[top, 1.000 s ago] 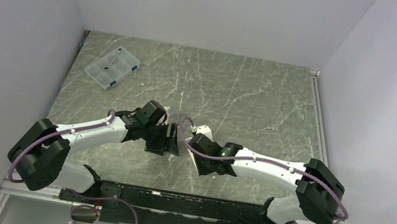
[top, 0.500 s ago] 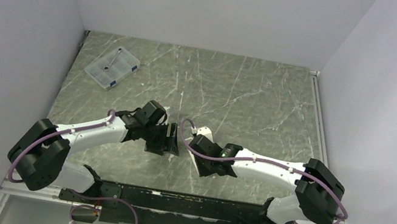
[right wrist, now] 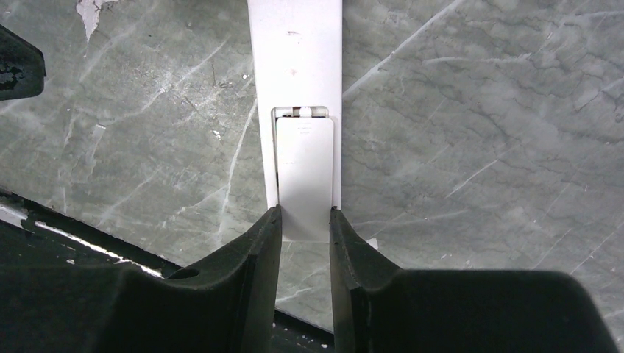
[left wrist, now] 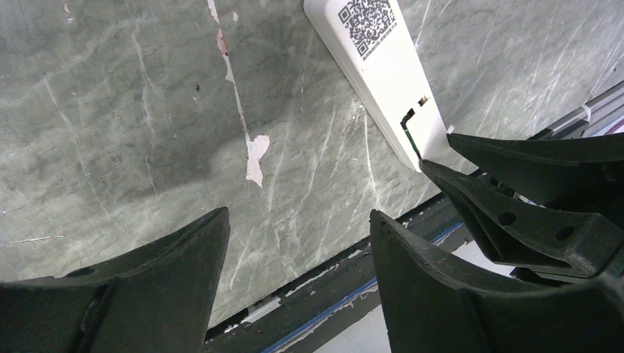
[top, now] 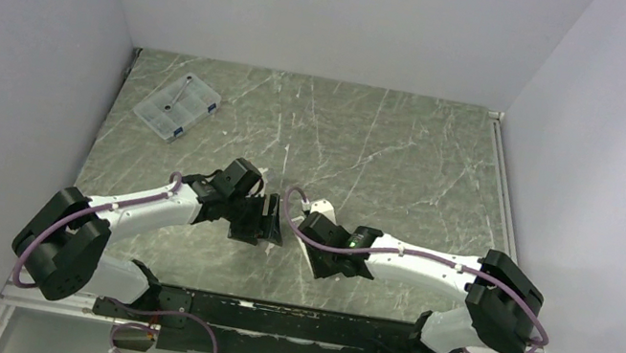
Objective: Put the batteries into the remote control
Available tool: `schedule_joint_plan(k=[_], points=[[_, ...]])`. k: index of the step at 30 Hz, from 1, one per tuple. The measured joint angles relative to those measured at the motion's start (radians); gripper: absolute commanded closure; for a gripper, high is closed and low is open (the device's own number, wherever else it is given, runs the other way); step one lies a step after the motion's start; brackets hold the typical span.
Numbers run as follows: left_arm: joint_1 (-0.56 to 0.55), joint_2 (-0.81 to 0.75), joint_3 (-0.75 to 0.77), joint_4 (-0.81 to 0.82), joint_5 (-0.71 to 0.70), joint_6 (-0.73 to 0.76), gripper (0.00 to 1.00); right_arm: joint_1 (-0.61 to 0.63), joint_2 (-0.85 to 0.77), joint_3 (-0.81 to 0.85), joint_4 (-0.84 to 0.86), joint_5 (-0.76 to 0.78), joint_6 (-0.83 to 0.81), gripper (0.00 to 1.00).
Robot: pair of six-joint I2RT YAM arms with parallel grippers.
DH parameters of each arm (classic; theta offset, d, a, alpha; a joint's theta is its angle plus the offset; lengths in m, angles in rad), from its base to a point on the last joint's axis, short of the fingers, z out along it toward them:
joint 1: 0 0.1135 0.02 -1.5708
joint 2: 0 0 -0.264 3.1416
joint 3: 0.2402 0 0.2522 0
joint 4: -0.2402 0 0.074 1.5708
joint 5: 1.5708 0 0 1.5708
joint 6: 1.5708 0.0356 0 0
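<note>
The white remote control lies face down on the marble table, its back with a QR code showing in the left wrist view. Its flat white battery cover sits over the compartment, slid partly past the remote's near end. My right gripper is shut on that cover's end, its fingers also in the left wrist view. My left gripper is open and empty just beside the remote. In the top view the two grippers meet near the table's front and hide the remote. No batteries are in view.
A clear plastic compartment box lies at the table's far left. The black front rail runs close under both grippers. A chipped white patch marks the marble.
</note>
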Motion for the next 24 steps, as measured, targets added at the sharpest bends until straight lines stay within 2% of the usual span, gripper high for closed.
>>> schedule_joint_plan(k=[17, 24], points=[[0.0, 0.0, 0.0, 0.0, 0.0, 0.0, 0.25, 0.0, 0.0, 0.0, 0.0, 0.0, 0.0, 0.67], [0.0, 0.0, 0.0, 0.0, 0.0, 0.0, 0.25, 0.0, 0.0, 0.0, 0.0, 0.0, 0.0, 0.62]])
